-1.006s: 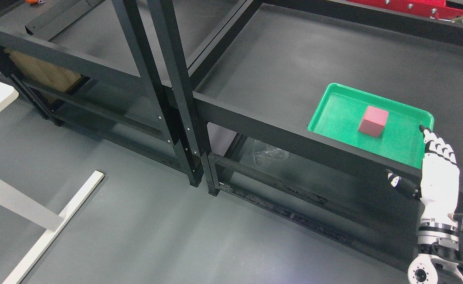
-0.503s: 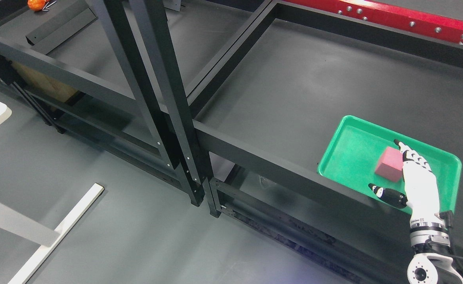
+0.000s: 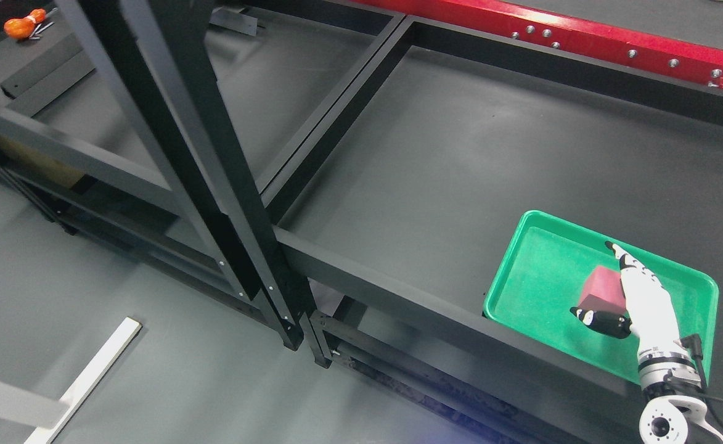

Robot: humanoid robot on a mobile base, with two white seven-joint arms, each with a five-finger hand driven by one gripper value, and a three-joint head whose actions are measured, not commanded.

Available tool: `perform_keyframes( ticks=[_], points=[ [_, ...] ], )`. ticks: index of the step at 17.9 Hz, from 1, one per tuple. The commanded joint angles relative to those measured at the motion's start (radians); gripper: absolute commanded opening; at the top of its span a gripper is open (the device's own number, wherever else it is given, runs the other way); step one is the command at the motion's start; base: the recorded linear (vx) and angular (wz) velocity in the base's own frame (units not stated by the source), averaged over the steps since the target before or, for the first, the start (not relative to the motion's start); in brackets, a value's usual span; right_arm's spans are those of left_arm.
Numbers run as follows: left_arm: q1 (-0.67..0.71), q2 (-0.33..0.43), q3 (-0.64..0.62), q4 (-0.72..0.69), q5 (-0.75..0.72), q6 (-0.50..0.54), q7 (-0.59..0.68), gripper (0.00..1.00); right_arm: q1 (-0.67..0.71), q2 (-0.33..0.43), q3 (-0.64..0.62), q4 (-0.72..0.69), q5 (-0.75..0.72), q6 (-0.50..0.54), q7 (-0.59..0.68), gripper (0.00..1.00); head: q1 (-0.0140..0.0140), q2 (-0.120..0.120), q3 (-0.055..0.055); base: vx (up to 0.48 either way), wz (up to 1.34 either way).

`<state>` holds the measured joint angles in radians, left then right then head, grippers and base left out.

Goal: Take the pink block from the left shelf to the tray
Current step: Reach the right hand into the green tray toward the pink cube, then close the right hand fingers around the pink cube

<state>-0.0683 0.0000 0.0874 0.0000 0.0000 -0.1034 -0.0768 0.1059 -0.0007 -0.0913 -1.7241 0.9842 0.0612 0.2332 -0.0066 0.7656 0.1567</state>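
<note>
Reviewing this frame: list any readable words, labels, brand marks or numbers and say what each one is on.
None: no readable text in the head view.
The green tray, the pink block, the right robot hand, the black shelf frame and the red beam carry no visible print; the beam shows only bolts.

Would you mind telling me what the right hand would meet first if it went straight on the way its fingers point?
Probably the tray's far rim: the right hand points up-left over it, the pink block just beside; depth is unclear.
</note>
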Motion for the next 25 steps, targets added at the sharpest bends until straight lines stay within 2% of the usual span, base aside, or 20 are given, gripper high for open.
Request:
perform_keyframes(
  ticks=[1,8,13,25],
  points=[
    [0.001,0.017,0.0,-0.017,0.008,0.001,0.0,1.0,0.008,-0.017,-0.008,0.0,0.004,0.032,0.005,1.0,0.0,0.0,0.0,0.112,-0.07],
    [0.001,0.017,0.0,-0.017,0.008,0.001,0.0,1.0,0.027,-0.018,-0.007,0.001,0.071,0.054,0.006,0.99,0.0,0.0,0.0,0.104,-0.02],
    [0.001,0.017,0.0,-0.017,0.008,0.001,0.0,1.0,0.072,-0.064,-0.007,0.003,0.091,0.072,0.009,0.99,0.0,0.0,0.0,0.03,0.01],
    [0.001,0.017,0.0,-0.017,0.008,0.001,0.0,1.0,0.009,-0.065,0.002,0.018,0.091,0.068,0.003,0.98,0.0,0.0,0.0,0.0,0.0]
  ],
)
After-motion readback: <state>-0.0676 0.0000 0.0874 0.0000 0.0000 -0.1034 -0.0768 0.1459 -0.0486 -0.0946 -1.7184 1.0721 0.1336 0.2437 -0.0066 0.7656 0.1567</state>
